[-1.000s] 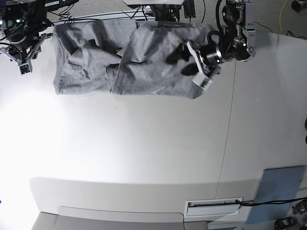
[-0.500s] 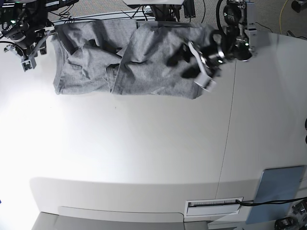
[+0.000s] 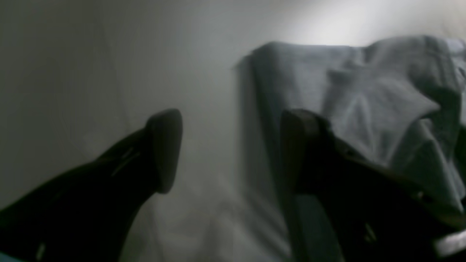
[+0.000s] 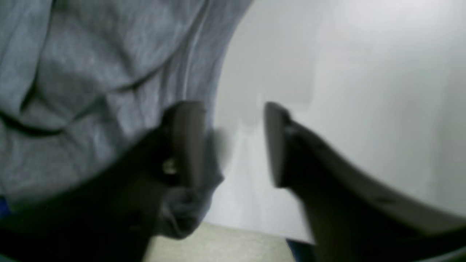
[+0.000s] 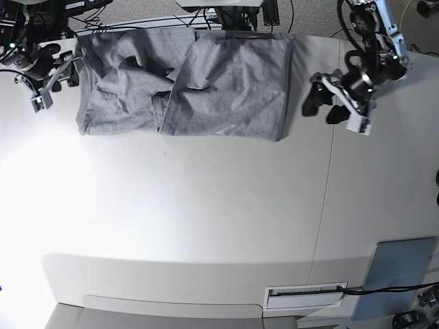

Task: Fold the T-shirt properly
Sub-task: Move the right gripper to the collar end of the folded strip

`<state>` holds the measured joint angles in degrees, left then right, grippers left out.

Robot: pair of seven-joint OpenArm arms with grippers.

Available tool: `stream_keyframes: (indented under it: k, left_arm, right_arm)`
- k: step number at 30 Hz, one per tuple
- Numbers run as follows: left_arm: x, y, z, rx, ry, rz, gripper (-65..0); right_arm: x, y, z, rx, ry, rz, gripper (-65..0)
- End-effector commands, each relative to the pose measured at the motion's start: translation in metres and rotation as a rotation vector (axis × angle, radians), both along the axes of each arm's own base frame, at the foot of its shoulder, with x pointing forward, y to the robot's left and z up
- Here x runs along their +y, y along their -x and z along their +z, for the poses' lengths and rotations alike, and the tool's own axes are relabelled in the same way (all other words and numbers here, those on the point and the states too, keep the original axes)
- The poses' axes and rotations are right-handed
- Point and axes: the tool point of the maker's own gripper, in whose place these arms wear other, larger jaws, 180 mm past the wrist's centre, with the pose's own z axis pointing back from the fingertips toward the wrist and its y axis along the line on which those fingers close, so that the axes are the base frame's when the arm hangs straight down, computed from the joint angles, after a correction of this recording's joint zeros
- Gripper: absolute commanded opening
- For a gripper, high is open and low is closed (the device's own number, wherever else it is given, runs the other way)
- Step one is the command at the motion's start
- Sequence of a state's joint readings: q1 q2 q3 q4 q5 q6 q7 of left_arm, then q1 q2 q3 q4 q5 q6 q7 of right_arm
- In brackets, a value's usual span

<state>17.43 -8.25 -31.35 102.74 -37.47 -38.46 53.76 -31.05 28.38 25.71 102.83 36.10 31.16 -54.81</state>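
The grey T-shirt (image 5: 206, 82) lies crumpled along the table's far edge, its right half flatter than its creased left half; no lettering shows. My left gripper (image 5: 321, 110) hovers over bare table just right of the T-shirt's right edge. In the left wrist view the left gripper (image 3: 231, 123) is open with only table between its fingers, and the T-shirt (image 3: 364, 102) lies beyond. My right gripper (image 5: 68, 74) sits at the T-shirt's left edge. The right wrist view shows the right gripper (image 4: 231, 116) open, one finger over the T-shirt's (image 4: 91, 72) hem.
A flat blue-grey pad (image 5: 398, 277) lies at the table's near right corner, next to a white labelled slot (image 5: 305, 295). A seam (image 5: 326, 199) runs down the table's right part. Cables and stands (image 5: 226, 14) crowd the far edge behind the shirt.
My left gripper has come off the shirt's right part and moved right onto bare table. My right gripper has moved in to the shirt's left edge and opened wider.
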Motion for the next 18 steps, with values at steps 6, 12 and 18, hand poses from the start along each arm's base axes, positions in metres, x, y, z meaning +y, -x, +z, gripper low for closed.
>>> stream_keyframes:
  k: [6,12,18]
  left_arm:
    - [0.013,-0.002,0.010,-0.041,-0.006,0.030,-24.0]
    - [0.011,0.003,0.008,-0.036,-0.007,0.013,-24.0]
    - [0.010,0.003,0.009,-0.039,-0.003,0.013,-24.0]
  right_arm:
    - [-0.002,0.001,0.004,0.040,-0.042,-0.059,-28.8]
    - [-0.008,0.020,-0.020,0.121,-0.136,-0.138,-28.8]
    - [0.006,0.030,-0.030,0.148,-0.282,-0.126,-28.8]
